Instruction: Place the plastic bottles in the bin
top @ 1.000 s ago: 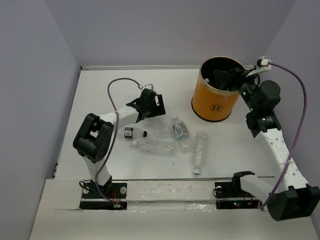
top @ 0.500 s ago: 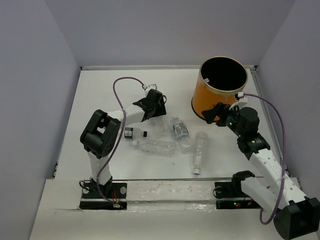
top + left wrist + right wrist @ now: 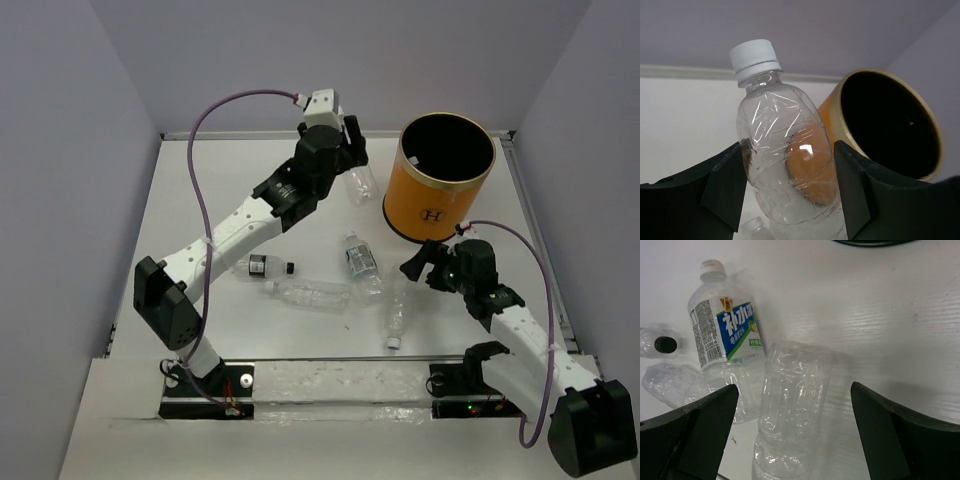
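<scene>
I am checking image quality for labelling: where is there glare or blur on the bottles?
Left wrist view: the held bottle carries white glints, and the orange bin shows through it. Right wrist view: the labelled bottle is sharp, its print clear. Top view: even light, weak shadows.

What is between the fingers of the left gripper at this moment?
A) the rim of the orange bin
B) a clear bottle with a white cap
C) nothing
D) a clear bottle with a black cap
B: in the left wrist view the left gripper is closed on the sides of a white-capped bottle, with the orange bin just behind it.
</scene>
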You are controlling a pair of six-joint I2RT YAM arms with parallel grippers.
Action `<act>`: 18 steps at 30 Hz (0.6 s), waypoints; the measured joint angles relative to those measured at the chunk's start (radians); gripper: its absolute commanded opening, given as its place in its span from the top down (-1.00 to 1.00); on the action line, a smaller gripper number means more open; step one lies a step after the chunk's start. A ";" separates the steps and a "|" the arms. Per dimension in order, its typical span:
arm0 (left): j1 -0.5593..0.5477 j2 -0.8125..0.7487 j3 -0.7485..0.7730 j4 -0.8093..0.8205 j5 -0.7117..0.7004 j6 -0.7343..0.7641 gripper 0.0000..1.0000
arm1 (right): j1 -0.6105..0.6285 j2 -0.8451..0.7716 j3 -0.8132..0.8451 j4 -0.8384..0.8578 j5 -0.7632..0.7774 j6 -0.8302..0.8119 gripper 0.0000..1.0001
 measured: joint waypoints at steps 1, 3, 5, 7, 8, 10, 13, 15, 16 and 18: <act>-0.011 0.000 0.031 0.012 -0.010 0.014 -0.01 | 0.002 0.008 -0.007 0.003 -0.006 0.005 -0.99; -0.054 0.018 0.138 0.034 -0.032 0.058 -0.01 | 0.005 0.024 -0.023 0.018 -0.018 0.016 -0.99; -0.074 0.077 0.275 0.074 -0.048 0.103 -0.01 | 0.005 0.053 -0.038 0.036 -0.030 0.029 -0.99; -0.076 0.153 0.397 0.094 -0.068 0.139 -0.01 | 0.006 0.089 -0.053 0.066 -0.043 0.039 -0.99; -0.076 0.184 0.436 0.103 -0.072 0.148 -0.01 | 0.007 0.107 -0.056 0.075 -0.047 0.041 -0.99; -0.078 0.257 0.508 0.133 -0.086 0.176 -0.01 | 0.011 0.143 -0.063 0.100 -0.056 0.047 -0.99; -0.083 0.387 0.597 0.175 -0.101 0.211 -0.02 | 0.013 0.193 -0.067 0.141 -0.071 0.051 -0.99; -0.095 0.486 0.660 0.194 -0.114 0.233 -0.04 | 0.014 0.213 -0.067 0.171 -0.077 0.054 -0.99; -0.101 0.519 0.676 0.207 -0.116 0.241 -0.04 | 0.014 0.219 -0.067 0.179 -0.080 0.054 -0.98; -0.115 0.591 0.697 0.259 -0.124 0.253 -0.06 | 0.016 0.231 -0.067 0.200 -0.083 0.054 -0.97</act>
